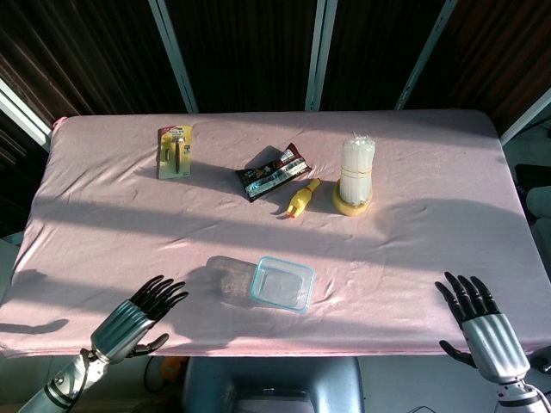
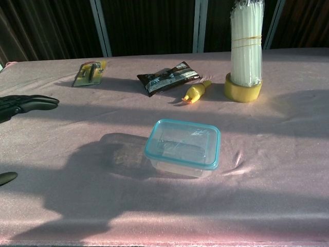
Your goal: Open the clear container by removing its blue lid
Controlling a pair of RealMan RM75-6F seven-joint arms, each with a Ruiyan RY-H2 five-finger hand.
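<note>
The clear container (image 1: pixel 281 284) (image 2: pixel 182 146) sits near the table's front edge, its blue lid (image 1: pixel 282 281) (image 2: pixel 183 142) seated on top. My left hand (image 1: pixel 138 312) (image 2: pixel 23 104) hovers open over the front left of the table, left of the container and apart from it, fingers stretched toward it. My right hand (image 1: pixel 476 323) is open at the front right edge, far from the container, and only the head view shows it.
The pink tablecloth (image 1: pixel 430 224) covers the table. At the back lie a carded tool pack (image 1: pixel 175 151), a dark snack packet (image 1: pixel 273 171), a yellow rubber chicken toy and a bundle of white sticks (image 1: pixel 355 175) standing in a yellow tape roll.
</note>
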